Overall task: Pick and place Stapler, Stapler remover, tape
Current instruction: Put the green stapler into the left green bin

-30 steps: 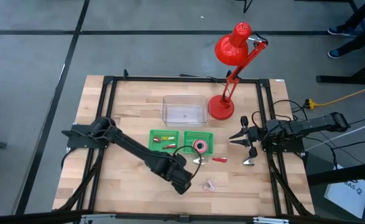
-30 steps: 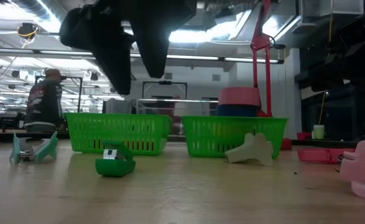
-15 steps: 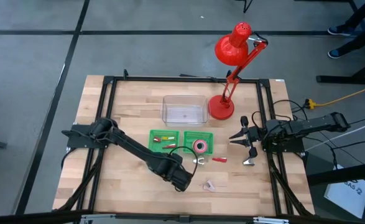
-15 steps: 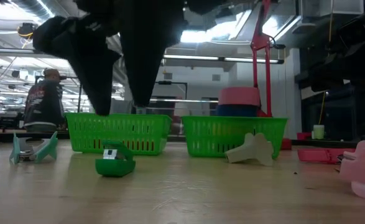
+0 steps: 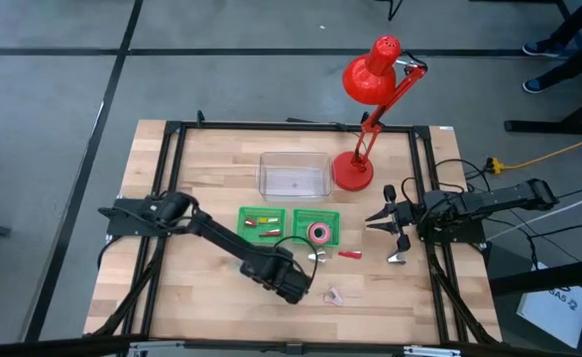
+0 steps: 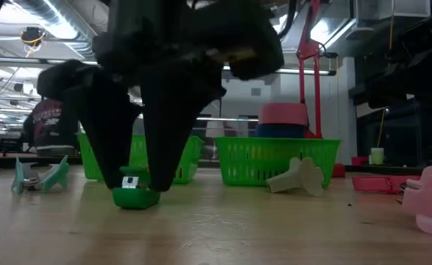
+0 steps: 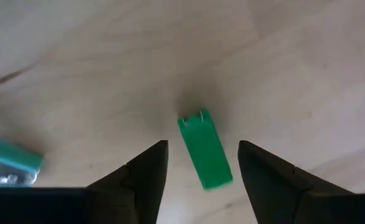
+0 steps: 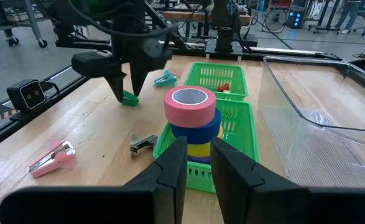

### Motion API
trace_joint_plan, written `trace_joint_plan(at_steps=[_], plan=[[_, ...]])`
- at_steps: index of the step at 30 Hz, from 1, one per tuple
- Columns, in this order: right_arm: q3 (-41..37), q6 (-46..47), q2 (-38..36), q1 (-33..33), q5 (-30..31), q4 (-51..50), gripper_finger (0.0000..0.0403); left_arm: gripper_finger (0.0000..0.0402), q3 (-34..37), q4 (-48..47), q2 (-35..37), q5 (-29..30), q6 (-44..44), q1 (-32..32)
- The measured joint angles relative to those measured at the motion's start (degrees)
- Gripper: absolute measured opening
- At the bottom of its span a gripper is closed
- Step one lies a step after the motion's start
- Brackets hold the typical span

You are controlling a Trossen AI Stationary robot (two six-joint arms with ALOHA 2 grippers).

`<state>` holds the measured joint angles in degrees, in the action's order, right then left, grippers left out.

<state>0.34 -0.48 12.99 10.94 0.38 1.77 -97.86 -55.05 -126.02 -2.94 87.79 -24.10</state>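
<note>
Poised over green stapler [image 7: 204, 149], fingers wide either side.
Left gripper [image 7: 201, 163] down at 6 o'clock of table [image 5: 191, 297]; stapler askew between tips, could pivot or squirt out on closing. Tape [image 8: 191, 124] stacked in green basket [image 8: 234, 134] nearer centre. Right gripper [image 8: 199, 160] idle at 3 o'clock, fingers narrow, empty.

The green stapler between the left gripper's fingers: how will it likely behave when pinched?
The green stapler looks rigid, small, probably light. It lies flat on the table, unlikely to roll. The left gripper straddles it; smooth plastic might slip.
</note>
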Motion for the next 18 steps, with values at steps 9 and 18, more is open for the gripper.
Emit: trace_joint_plan(at_steps=[9,18], plan=[[0.0,0.0,0.0,0.0,0.0,0.0,0.0072,0.01,0.0,0.6,-1.3,-0.8,-0.5,0.7],[0.0,0.0,0.0,0.0,0.0,0.0,0.0072,0.0062,0.0,2.5,-1.3,-1.2,-0.5,0.6]])
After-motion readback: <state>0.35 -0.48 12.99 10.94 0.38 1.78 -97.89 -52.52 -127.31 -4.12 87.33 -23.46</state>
